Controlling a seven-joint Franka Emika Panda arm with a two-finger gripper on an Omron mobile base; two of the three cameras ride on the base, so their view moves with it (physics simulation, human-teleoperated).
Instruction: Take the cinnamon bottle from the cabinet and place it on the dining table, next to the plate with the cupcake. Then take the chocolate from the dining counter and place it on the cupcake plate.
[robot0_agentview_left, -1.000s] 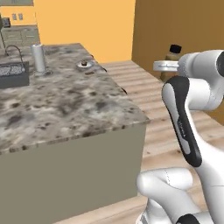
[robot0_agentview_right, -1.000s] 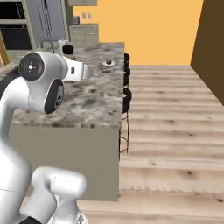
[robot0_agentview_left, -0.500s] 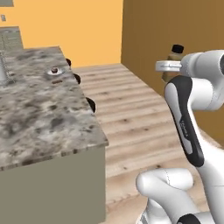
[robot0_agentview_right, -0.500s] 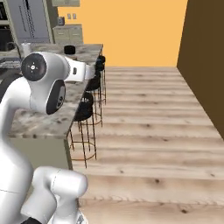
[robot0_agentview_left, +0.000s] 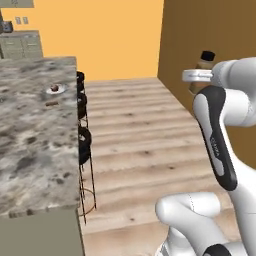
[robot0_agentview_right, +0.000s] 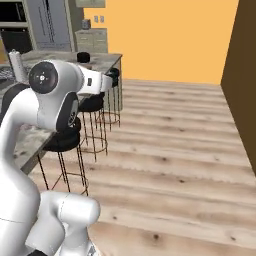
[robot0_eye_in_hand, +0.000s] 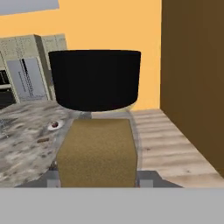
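Evidently rigid and light, the cinnamon bottle (robot0_eye_in_hand: 96, 131) at frame centre sits clamped in the gripper (robot0_eye_in_hand: 96, 177) low on its smooth, possibly slippery body.

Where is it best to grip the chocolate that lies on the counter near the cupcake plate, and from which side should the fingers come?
Probably from straight above, closing across its short width. The chocolate lies flat on the counter as a low, thin bar near the cupcake plate, so its sides offer little to a level approach. The cinnamon bottle must be set down first.
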